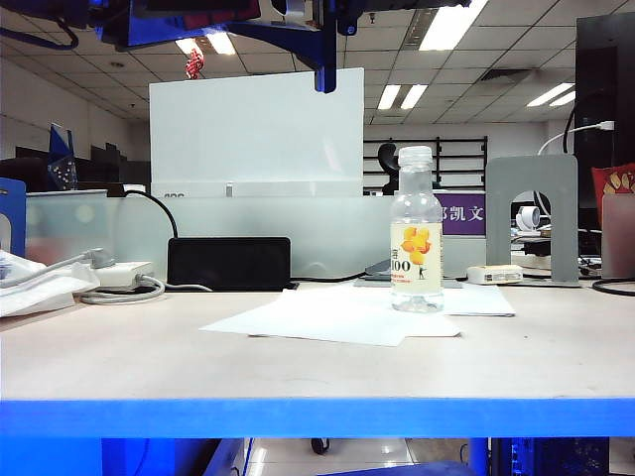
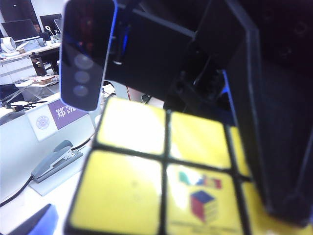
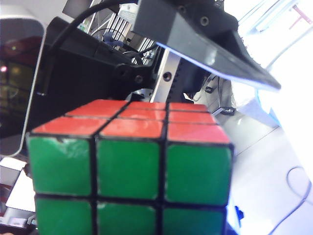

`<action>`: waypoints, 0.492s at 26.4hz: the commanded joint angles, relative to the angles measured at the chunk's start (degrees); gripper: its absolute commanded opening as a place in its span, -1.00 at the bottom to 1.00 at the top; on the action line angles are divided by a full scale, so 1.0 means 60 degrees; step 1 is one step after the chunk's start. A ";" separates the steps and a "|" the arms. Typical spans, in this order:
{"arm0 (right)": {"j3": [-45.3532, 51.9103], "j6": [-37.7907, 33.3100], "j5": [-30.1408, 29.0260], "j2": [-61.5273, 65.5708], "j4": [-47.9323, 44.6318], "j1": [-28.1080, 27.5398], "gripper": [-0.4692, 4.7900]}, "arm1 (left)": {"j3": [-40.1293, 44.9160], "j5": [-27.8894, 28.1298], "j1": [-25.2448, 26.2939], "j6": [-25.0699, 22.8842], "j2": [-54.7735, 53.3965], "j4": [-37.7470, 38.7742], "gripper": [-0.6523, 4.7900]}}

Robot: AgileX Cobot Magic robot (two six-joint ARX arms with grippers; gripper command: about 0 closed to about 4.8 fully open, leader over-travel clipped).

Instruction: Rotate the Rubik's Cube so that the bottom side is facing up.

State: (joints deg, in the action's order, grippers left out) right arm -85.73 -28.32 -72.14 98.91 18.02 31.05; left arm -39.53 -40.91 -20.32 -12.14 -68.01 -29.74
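Mid-flip, above the table: right gripper pinching the cube; left gripper spread around it; next, closing left for handover.

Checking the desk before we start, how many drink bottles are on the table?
1. The bottle stands upright right of the table's middle, on white paper sheets, in the exterior view. Neither wrist view shows another; the Rubik's Cube fills them, so something may be hidden.

Left end effector, raised, has its jaws spread wide around the cube. Right end effector, also raised, grips it.
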 commanded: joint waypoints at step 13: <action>-0.0025 0.0270 0.0364 -0.0007 -0.0051 0.0022 0.53 | -0.0069 -0.0040 0.0022 0.0033 0.0044 -0.0204 -0.36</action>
State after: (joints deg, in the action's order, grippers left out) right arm -85.76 -28.60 -70.57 99.07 17.93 31.05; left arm -39.51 -41.82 -20.36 -13.13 -68.03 -29.39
